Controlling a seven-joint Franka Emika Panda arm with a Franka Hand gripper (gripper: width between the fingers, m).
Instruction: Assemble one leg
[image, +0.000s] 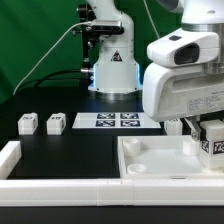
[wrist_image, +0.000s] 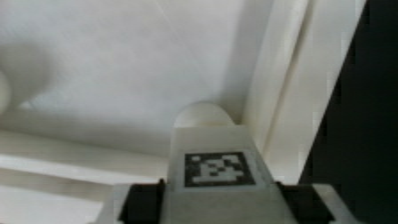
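Note:
My gripper (image: 207, 135) is shut on a leg (image: 214, 141), a small white post with a black-and-white tag, and holds it over the right side of the large white tray-like piece (image: 150, 160). In the wrist view the leg (wrist_image: 217, 150) sits between my two dark fingers (wrist_image: 153, 200), with its rounded end pointing into the tray's inside near its raised rim (wrist_image: 294, 70). I cannot tell whether the leg touches the tray. Two more legs (image: 28, 123) (image: 56, 123) stand on the black table at the exterior view's left.
The marker board (image: 115, 121) lies behind the tray, in front of the robot's base (image: 112, 70). A white L-shaped wall (image: 12, 158) runs along the front left of the table. A small white block (image: 176, 126) shows partly behind my arm.

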